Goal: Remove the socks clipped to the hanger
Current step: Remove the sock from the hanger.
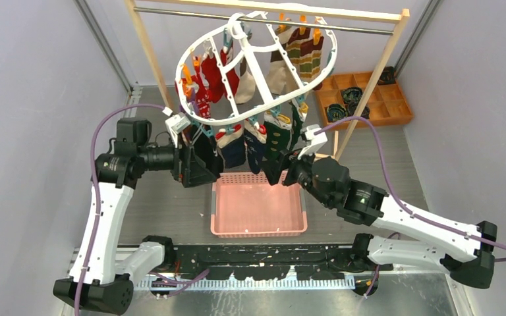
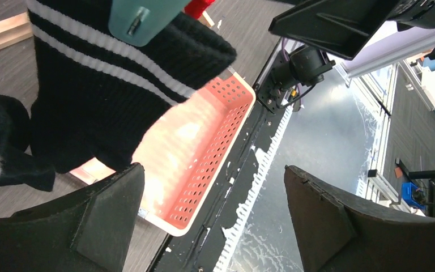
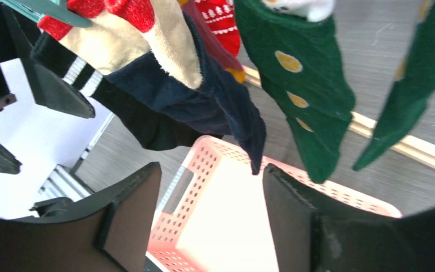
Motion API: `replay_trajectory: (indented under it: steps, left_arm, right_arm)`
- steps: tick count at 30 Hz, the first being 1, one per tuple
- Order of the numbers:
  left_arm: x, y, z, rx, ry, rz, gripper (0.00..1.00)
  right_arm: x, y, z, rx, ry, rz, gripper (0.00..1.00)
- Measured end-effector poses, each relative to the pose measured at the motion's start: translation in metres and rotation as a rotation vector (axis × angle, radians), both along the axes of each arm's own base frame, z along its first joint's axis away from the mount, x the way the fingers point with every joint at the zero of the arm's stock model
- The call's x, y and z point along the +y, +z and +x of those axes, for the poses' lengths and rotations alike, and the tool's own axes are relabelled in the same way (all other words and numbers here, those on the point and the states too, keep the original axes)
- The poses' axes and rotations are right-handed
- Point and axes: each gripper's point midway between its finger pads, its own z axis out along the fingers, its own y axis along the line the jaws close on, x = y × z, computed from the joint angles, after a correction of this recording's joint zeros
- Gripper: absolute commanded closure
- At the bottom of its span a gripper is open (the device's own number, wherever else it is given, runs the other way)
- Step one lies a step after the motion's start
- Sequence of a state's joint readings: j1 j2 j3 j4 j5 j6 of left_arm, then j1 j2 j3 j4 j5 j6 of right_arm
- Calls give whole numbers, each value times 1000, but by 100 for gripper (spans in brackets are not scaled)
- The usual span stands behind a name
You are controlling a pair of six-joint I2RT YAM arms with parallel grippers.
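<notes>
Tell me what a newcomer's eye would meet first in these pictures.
The large white oval plastic drying hanger, hung from the wooden rack at the back, carries colourful fabric socks. Below it lies an empty pink perforated plastic basket. The left gripper and right gripper flank the lowest socks, jaws open.

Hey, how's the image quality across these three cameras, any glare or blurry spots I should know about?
Top external: evenly lit and sharp, only a pale sheen on the floor of the pink basket. Left wrist: basket floor blown out to near white; the black striped sock close to the lens looks soft. Right wrist: basket floor washed out too, green dotted sock slightly blurred.
</notes>
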State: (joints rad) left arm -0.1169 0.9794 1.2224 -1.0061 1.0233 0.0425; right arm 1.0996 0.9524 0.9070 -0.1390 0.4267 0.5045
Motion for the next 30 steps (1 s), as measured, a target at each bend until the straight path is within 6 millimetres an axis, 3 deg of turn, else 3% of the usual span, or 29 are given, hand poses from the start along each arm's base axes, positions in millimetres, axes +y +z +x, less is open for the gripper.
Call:
replay_trajectory:
  steps: [7, 16, 19, 23, 26, 30]
  left_arm:
    - [2, 3, -11, 7, -11, 11, 3]
    - [3, 11, -33, -21, -30, -4, 3]
    - [2, 13, -39, -28, -40, -10, 3]
    - [1, 15, -42, -25, -53, -25, 4]
    - [0, 17, -44, -20, -60, -36, 6]
    - [-2, 21, -46, -11, -69, -61, 8]
  right_arm:
    - [-11, 0, 6, -27, -33, -38, 24]
    - [19, -20, 30, -32, -7, -131, 34]
    - [20, -23, 38, -46, -15, -149, 47]
    - [20, -16, 42, -70, -19, -144, 73]
    - [21, -12, 42, -77, -11, -134, 98]
    - [27, -9, 35, -59, 32, -100, 99]
